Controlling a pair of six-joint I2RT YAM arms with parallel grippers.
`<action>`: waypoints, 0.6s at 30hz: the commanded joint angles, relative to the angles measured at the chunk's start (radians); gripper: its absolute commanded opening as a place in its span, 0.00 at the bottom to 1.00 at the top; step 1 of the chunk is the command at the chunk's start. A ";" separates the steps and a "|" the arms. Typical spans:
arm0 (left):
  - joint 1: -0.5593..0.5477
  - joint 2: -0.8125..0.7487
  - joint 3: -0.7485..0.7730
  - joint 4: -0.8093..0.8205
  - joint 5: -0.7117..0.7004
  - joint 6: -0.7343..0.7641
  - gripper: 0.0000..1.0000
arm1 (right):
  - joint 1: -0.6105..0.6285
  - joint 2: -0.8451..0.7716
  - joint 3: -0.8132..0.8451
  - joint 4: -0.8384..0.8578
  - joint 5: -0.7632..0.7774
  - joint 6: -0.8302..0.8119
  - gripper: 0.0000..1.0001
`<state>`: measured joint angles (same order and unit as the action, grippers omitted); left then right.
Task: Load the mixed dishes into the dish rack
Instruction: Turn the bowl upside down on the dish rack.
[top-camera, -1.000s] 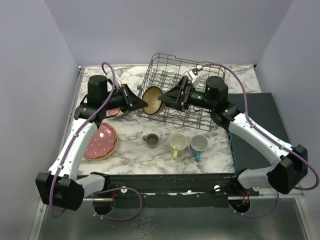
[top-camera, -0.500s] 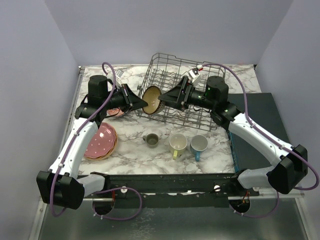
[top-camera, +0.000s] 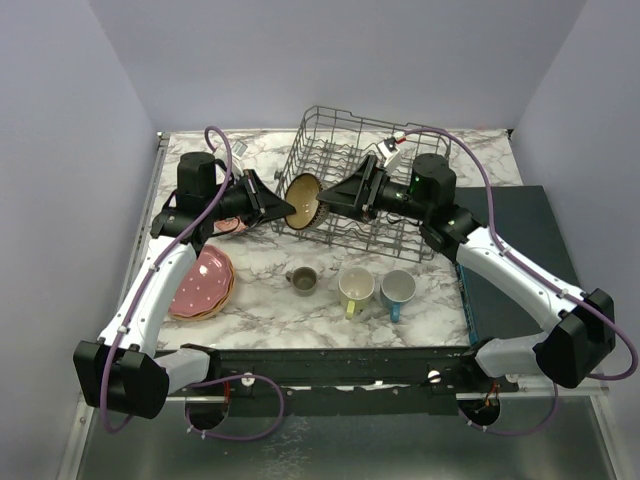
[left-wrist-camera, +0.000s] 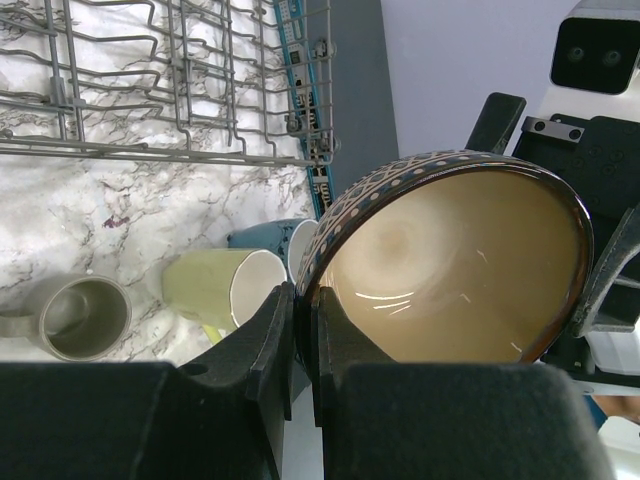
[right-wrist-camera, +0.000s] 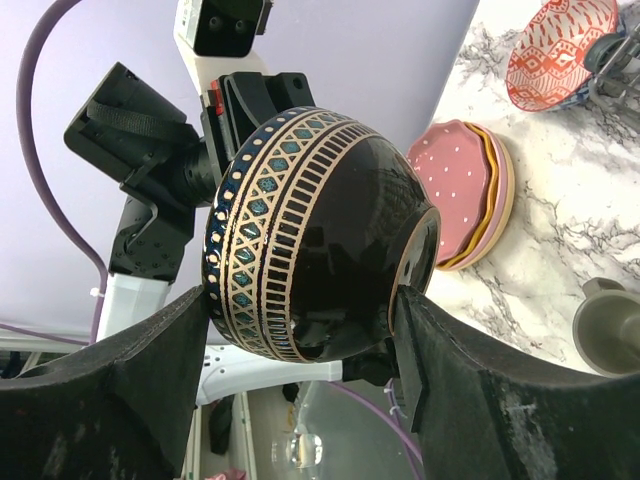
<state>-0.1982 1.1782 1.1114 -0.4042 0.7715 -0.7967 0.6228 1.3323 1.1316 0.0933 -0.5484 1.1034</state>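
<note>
My left end effector (left-wrist-camera: 297, 330) pinches the dark brown bowl's (left-wrist-camera: 450, 270) rim. My right end effector (right-wrist-camera: 300, 300) has narrowed around it; can't tell if it grips.

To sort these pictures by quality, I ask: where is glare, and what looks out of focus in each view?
Left wrist view: small bright reflections inside the bowl; the left gripper, very close, looks slightly soft. Right wrist view: mild sheen on the bowl's dark outside, no harsh glare. Top view: even light, sharp, soft shadows only.
</note>
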 joint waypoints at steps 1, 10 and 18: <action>-0.001 -0.017 -0.005 0.054 0.043 -0.012 0.00 | 0.008 -0.009 -0.007 0.060 -0.039 0.016 0.60; -0.001 -0.017 -0.018 0.054 0.040 -0.013 0.12 | 0.008 -0.020 -0.007 0.054 -0.017 0.008 0.49; -0.001 -0.020 -0.030 0.054 0.037 -0.012 0.35 | 0.008 -0.041 0.033 -0.021 0.052 -0.045 0.47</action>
<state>-0.1986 1.1782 1.0958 -0.3939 0.7776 -0.8066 0.6228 1.3308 1.1248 0.0776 -0.5346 1.0924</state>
